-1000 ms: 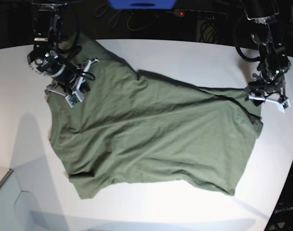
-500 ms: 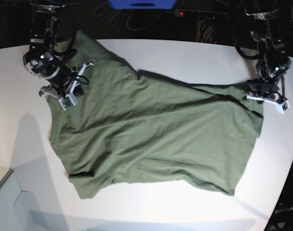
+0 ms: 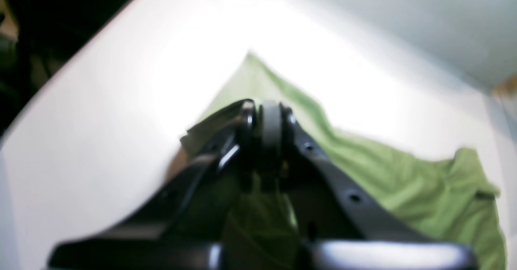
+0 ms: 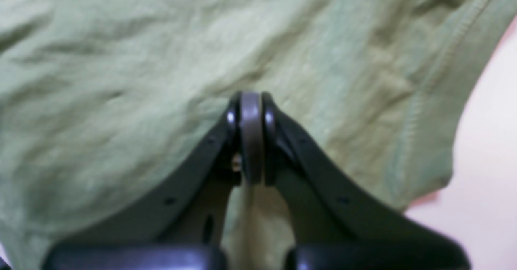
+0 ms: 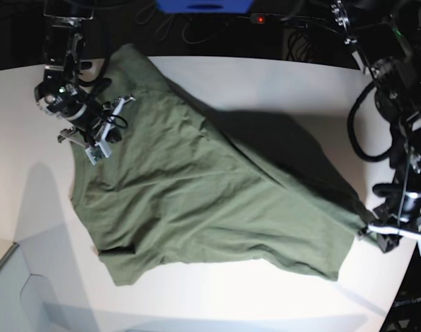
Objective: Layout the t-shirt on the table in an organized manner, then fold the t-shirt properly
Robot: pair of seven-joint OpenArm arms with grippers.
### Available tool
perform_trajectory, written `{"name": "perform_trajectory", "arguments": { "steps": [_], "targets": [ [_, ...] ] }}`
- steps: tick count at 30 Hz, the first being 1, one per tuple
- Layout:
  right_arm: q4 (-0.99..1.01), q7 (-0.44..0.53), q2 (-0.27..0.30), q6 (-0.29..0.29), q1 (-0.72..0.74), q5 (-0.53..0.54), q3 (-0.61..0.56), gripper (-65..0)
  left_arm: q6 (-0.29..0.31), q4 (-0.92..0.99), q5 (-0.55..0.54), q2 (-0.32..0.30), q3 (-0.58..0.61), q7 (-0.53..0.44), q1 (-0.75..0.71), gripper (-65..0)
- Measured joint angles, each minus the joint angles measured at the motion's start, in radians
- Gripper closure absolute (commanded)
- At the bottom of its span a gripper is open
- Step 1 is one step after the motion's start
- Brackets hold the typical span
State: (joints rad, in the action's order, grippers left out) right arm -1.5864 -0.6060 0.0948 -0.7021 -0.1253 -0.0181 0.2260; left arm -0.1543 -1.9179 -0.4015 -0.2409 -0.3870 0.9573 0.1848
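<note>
Wrinkled olive t-shirt (image 5: 217, 194) on smooth white table (image 5: 279, 83); only the left gripper's jaws clamped on cloth.

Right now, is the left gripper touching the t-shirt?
Touching. In the left wrist view the left gripper is closed with green cloth of the t-shirt pinched between its jaws; the base view shows the cloth stretched toward it.

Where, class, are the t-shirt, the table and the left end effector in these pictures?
t-shirt (image 5: 196, 200): base view, middle of the spread cloth.
table (image 5: 279, 79): base view, bare white top behind the shirt.
left end effector (image 5: 368, 229): base view, fingertips at the shirt's corner.
</note>
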Motion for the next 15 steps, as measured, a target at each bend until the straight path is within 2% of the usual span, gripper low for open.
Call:
{"name": "perform_trajectory", "arguments": {
  "steps": [5,9,11,13,15],
  "targets": [
    [-0.007,-0.009,-0.001,0.000,-0.003,0.000,-0.002,0.0,0.001,0.202,-0.008,0.005,0.115,-0.002,0.172,-0.2],
    [-0.095,-0.007,0.016,0.003,-0.039,0.005,-0.003,-0.1,0.001,0.293,-0.011,0.005,0.186,-0.010,0.215,-0.2],
    [-0.149,-0.016,0.018,0.005,-0.079,-0.003,-0.019,-0.6,0.001,0.320,-0.008,0.018,0.197,-0.068,0.226,-0.2],
    [-0.185,-0.014,0.018,0.003,-0.112,0.000,-0.046,-4.0,0.001,0.349,-0.010,0.028,0.200,-0.124,0.235,-0.2],
    [-0.210,-0.011,0.013,0.000,-0.141,0.008,-0.062,-10.5,0.001,0.384,-0.006,0.027,0.201,-0.141,0.237,-0.2]
  ]
}}
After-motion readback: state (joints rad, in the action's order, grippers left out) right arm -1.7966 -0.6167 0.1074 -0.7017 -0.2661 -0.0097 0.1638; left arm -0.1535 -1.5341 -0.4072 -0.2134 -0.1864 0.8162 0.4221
